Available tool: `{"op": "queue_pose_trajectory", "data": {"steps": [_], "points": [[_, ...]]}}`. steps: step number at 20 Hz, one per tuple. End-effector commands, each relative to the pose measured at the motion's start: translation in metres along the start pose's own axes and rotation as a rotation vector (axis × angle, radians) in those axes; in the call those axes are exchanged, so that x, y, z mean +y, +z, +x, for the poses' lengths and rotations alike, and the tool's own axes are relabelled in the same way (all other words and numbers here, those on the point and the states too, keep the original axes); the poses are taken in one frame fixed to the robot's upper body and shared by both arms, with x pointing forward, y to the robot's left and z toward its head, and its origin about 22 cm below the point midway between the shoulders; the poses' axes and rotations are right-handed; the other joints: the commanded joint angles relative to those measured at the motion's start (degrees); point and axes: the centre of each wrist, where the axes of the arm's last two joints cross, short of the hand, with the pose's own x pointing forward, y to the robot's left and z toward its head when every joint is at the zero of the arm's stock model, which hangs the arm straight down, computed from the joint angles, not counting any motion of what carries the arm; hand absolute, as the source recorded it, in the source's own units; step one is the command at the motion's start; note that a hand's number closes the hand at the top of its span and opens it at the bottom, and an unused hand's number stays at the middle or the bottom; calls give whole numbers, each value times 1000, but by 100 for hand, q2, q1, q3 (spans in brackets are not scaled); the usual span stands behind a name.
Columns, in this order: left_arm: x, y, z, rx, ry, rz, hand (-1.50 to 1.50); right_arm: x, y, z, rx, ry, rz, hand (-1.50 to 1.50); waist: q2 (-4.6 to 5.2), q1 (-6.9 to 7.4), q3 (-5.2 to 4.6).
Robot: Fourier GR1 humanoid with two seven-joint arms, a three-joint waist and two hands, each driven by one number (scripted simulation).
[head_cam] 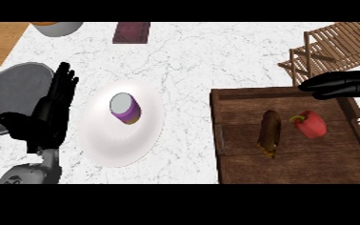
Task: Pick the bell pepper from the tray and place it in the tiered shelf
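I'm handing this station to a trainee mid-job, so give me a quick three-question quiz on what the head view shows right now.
1. True or false: the bell pepper lies on the wooden tray.
2. What lies left of the pepper on the tray? A) eggplant B) cup C) book
3. What stands on the white plate?

Key:
1. True.
2. A, the dark eggplant.
3. A purple cup.

Note: the right hand hovers at the tray's far right corner, near the tiered shelf; the left hand rests open.
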Motion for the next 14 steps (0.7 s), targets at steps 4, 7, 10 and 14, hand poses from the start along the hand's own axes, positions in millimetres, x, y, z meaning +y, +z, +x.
{"op": "queue_pose_trajectory", "data": {"steps": [4, 7, 10, 14], "points": [[5, -2, 9, -10, 1, 20, 0, -6, -13, 77, 30, 485, 216, -150, -26, -120, 12], [17, 7, 2, 4, -13, 40, 0, 35, -22, 74, 49, 621, 245, -150, -50, -226, 12], [25, 12, 1, 7, -16, 19, 0, 37, -9, 63, 136, 709, 233, -150, -23, -157, -2], [-4, 6, 14, -9, -6, 19, 0, 77, -14, 38, 178, 734, 213, -150, -3, -126, -8]]}}
